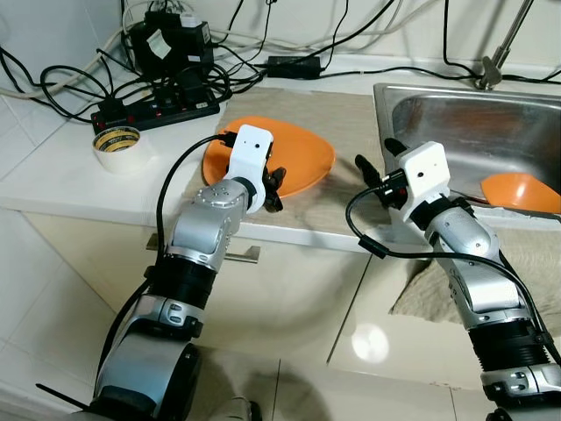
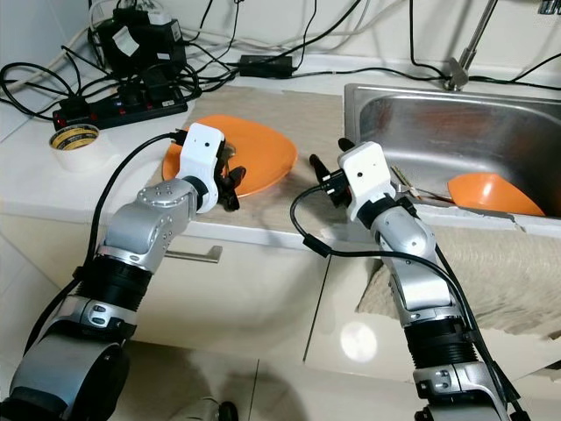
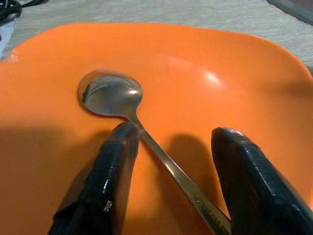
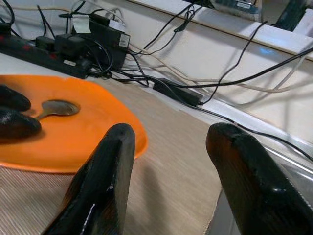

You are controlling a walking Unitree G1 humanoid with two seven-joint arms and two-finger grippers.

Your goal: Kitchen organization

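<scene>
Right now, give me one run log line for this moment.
left gripper: open, fingers astride spoon handle on orange plate | right gripper: open, over mat beside sink | second orange dish in sink

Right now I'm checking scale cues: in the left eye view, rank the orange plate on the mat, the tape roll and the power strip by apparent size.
1. orange plate
2. power strip, partly under cables
3. tape roll

A metal spoon (image 3: 142,127) lies on the orange plate (image 3: 205,58), its handle between the left pincer's (image 3: 168,183) parted fingers
</scene>
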